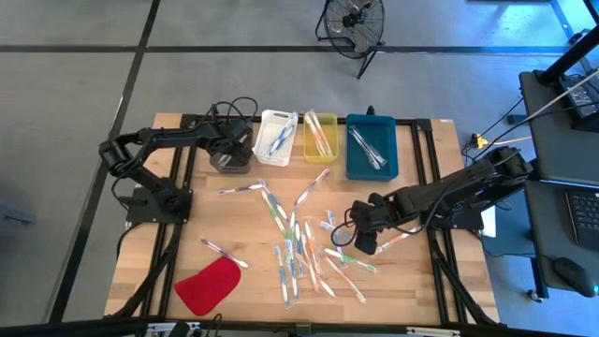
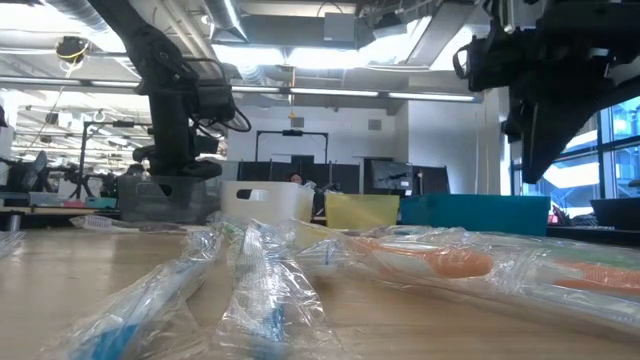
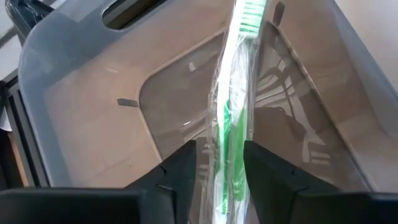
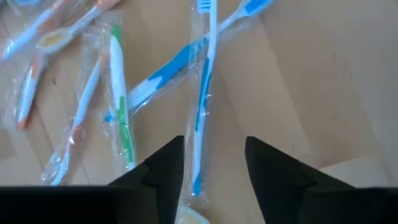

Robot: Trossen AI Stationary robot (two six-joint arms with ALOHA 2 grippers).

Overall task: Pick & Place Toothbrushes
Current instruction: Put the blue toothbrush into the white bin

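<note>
Many wrapped toothbrushes (image 1: 299, 243) lie scattered on the wooden table. My left gripper (image 3: 217, 174) is open at the far left, over a grey bin (image 1: 229, 161). A wrapped green toothbrush (image 3: 235, 93) stands between its fingers and reaches down into the bin (image 3: 74, 124). My right gripper (image 4: 214, 168) hangs open above the right side of the pile (image 1: 363, 234), pointing down. A wrapped blue toothbrush (image 4: 204, 93) lies flat on the table below the gap between its fingers. The low view shows that gripper (image 2: 540, 130) clear of the table. My left gripper has the green toothbrush's handle (image 3: 227, 155) between its two fingers, which come slanting down from above and lie along the brush. Whether the fingers touch the wrapper I cannot tell. The brush is tilted, with its bristle end (image 3: 250, 9) toward the bin's far wall.
A white bin (image 1: 276, 134), a yellow bin (image 1: 320, 136) and a blue bin (image 1: 372, 147), each holding toothbrushes, stand in a row along the far edge, right of the grey bin. A flat red piece (image 1: 208, 285) lies near the front left. Bare wood shows at the far right.
</note>
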